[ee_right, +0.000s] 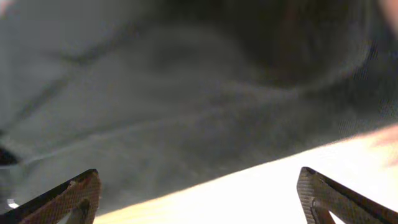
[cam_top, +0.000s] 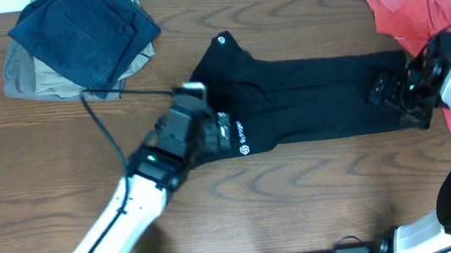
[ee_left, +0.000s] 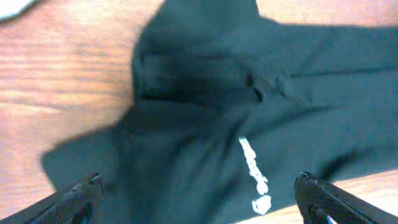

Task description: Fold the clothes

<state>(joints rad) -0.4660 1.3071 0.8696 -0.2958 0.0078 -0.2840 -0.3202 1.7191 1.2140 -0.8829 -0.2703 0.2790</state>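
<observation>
Black garment (cam_top: 316, 99) lies stretched across mid-frame on the table (cam_top: 318, 192): soft, light, floppy. Left tool (ee_left: 199, 183) and right tool (ee_right: 199, 177) both spread wide, holding nothing. I'd pinch the edges at each end.

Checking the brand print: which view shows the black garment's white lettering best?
The left wrist view: the white lettering sits large, low in the frame, on the black garment. Overhead shows it tiny. The right wrist view shows only blurred dark fabric, no lettering.
</observation>
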